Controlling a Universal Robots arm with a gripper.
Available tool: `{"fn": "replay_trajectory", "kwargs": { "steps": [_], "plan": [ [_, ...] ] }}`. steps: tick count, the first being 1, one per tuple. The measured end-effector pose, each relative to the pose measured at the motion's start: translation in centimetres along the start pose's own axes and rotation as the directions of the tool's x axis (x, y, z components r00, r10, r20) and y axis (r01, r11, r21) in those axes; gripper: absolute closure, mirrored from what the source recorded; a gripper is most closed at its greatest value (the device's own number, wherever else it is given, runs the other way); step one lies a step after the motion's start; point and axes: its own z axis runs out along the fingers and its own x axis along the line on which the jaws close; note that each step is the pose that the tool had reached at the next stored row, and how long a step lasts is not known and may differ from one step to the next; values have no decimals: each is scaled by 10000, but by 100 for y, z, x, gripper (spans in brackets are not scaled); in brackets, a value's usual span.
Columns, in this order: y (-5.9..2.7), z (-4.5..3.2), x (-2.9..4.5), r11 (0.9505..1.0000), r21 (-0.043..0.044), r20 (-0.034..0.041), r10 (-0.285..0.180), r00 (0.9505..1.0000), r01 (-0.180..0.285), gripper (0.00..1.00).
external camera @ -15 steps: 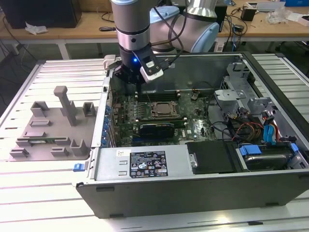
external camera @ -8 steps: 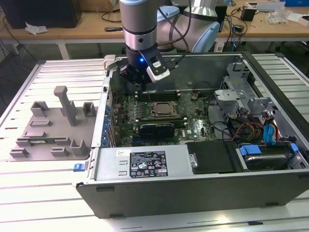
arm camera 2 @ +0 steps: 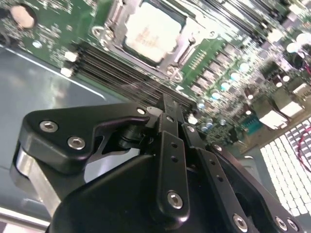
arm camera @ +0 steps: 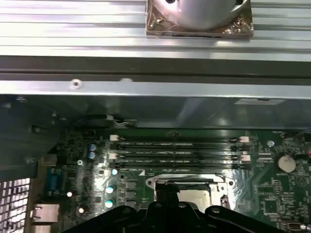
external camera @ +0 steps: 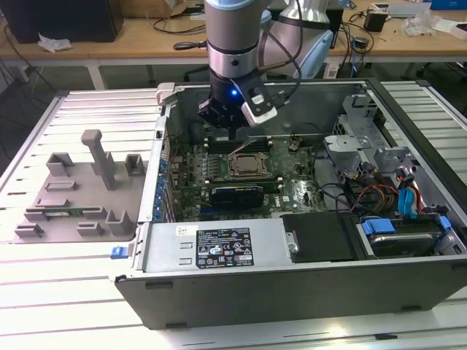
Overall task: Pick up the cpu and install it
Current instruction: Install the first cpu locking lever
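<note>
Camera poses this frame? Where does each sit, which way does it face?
Exterior view: off the arm, raised, looking down into the open computer case; shows the arm and gripper above the motherboard.
First wrist view: on the arm, looking across the motherboard to the case wall; gripper body in the foreground.
Second wrist view: on the arm, looking past the gripper linkage down at the motherboard.
Shared: both wrist views show the cpu in its socket beside the memory slots.
</note>
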Motion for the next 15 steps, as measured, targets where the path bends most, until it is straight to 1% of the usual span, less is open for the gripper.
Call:
{"fn": "replay_trajectory", "kwargs": {
  "steps": [1, 4, 5, 6, 7, 8, 10, 11, 12, 13, 15],
  "plan": [
    [-1, 0, -19, 10000, 0, -2, 1, 10000, -1, 89],
    [-1, 1, -24, 10000, -2, -2, -7, 10000, 7, 89],
    [-1, 2, -25, 10000, -1, 27, -19, 10000, 19, 89],
    [-1, 7, -25, 10000, 5, 142, -45, 9999, 45, 89],
    [-2, 8, -25, 10000, 8, 194, -56, 9998, 56, 89],
    [-3, 11, -24, 9999, 16, 409, -104, 9991, 103, 89],
    [-4, 14, -24, 9999, 25, 662, -159, 9977, 158, 89],
    [-4, 16, -24, 9998, 33, 880, -207, 9959, 205, 89],
    [-5, 23, -23, 9997, 36, 1053, -244, 9941, 242, 89],
    [-6, 26, -23, 9997, 41, 1064, -248, 9940, 245, 89],
    [-6, 26, -23, 9997, 43, 1065, -249, 9940, 246, 89]
  ]
}}
